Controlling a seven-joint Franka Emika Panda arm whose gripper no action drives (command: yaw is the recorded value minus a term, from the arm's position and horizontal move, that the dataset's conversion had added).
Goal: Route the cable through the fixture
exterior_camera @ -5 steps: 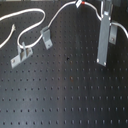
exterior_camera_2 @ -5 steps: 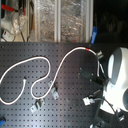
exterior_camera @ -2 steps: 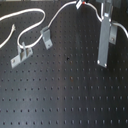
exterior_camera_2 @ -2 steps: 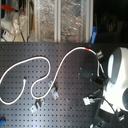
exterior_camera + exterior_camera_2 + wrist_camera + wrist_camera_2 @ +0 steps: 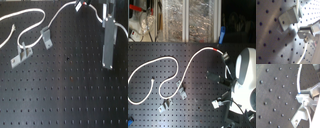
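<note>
At the far edge of the perforated surface, the fingers are at the cable by the right-hand bracket, its slack snaking away toward the second exterior view's left, passing beside the small fixture brackets.

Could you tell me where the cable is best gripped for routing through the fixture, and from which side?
Probably by the right-hand bracket, well away from the red tape band on the cable. That stretch runs fairly straight on the board, so the claw should descend from above, straddling it.
</note>
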